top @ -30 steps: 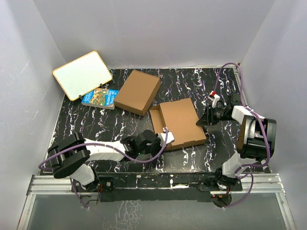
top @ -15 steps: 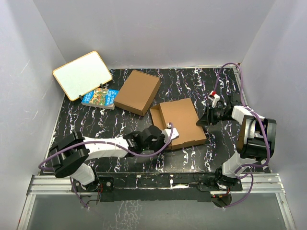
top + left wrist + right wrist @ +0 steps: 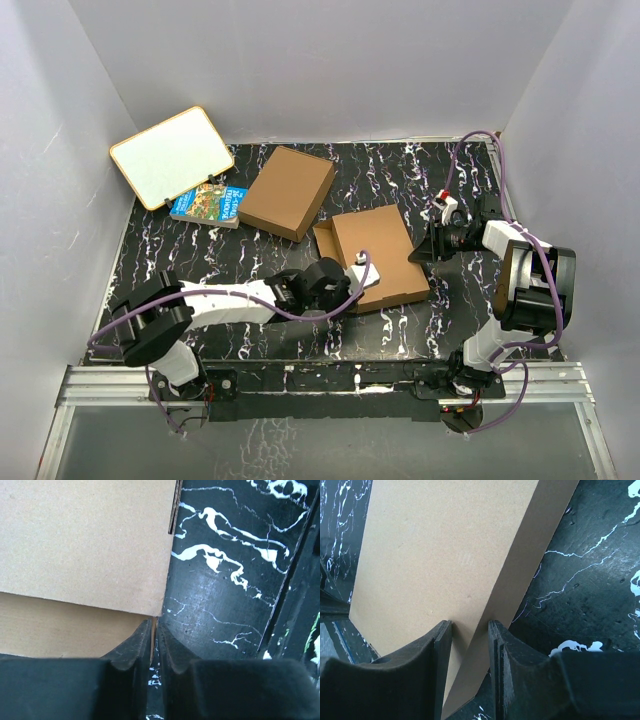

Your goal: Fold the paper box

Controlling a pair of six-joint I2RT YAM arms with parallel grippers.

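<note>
The right gripper point(image 3: 469, 629) is clamping a side wall of the paper box point(image 3: 375, 250), which is lying just right of the plain flat box point(image 3: 290, 192), while the left gripper point(image 3: 155, 626), jaws pinched together, is working its corner, probably needing a firm tuck next.

The paper box point(image 3: 375, 255), plain brown cardboard, lay flat and folded, slightly askew, right of the bench's centre.

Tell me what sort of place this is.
Likely a robot lab test cell: plain white walls enclose a black marbled table, the left arm and right arm are bolted at its near edge, with props: a paper box, a book, a whiteboard.
</note>
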